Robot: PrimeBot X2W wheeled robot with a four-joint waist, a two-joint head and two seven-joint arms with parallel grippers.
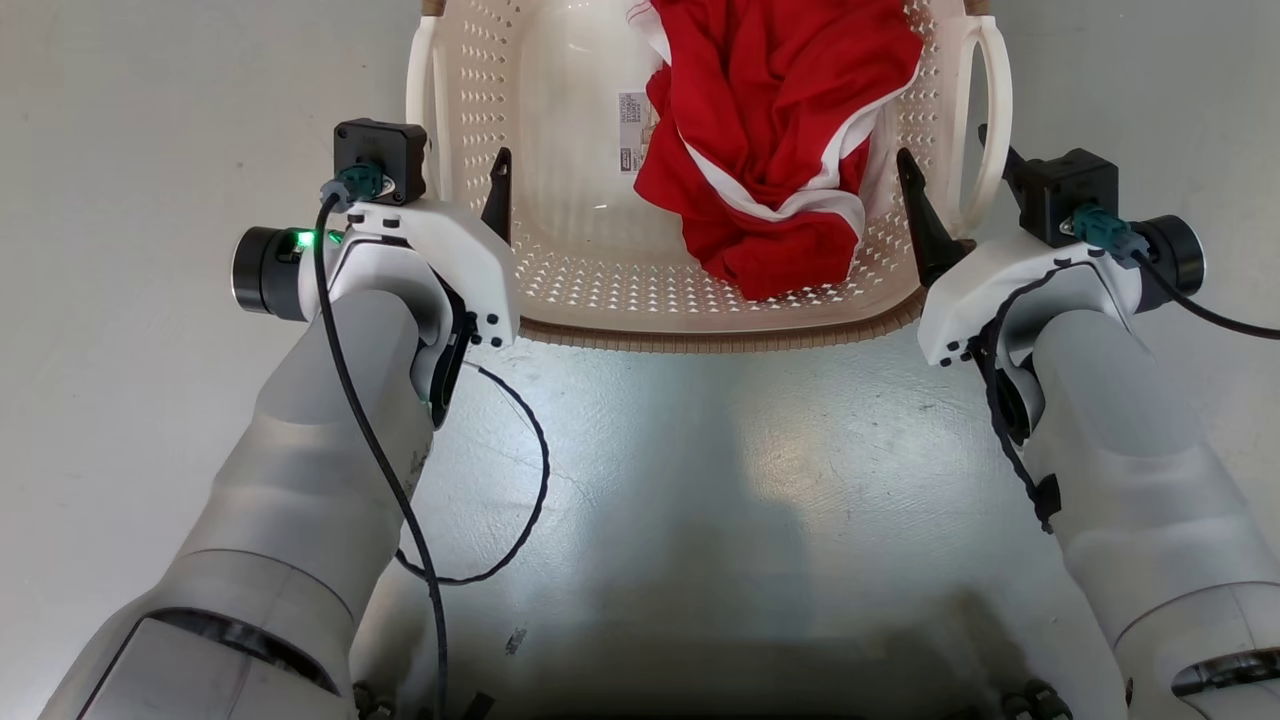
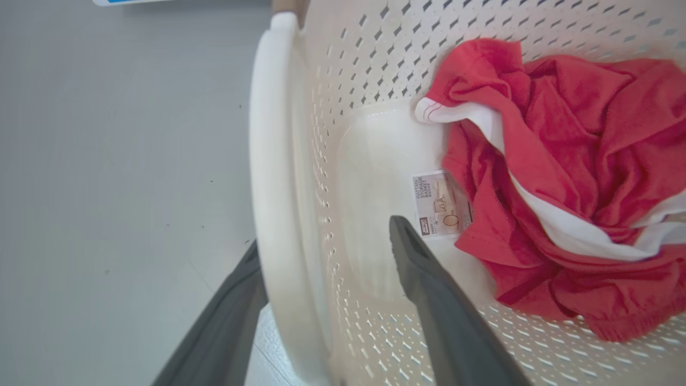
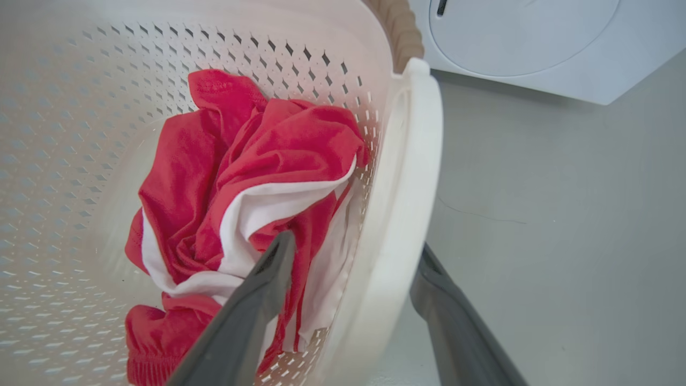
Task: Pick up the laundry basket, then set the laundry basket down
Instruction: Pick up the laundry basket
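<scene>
Grey floor (image 1: 700, 480); laundry basket (image 1: 600, 290) walls straddled by left claw (image 2: 324, 236), right claw (image 3: 355, 242).

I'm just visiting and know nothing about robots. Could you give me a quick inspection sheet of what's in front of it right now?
Surface: pale grey floor, glossy, lightly scuffed.
Job's things: laundry basket, upright; resting on the floor.
Clutter: red-and-white garment and paper label inside the basket.
Grippers: left gripper and right gripper open, each straddling a side handle, one finger inside.
Cables: black cable loops off the left arm; second cable leaves the right wrist.
Surroundings: white appliance with round door beyond the basket.
</scene>
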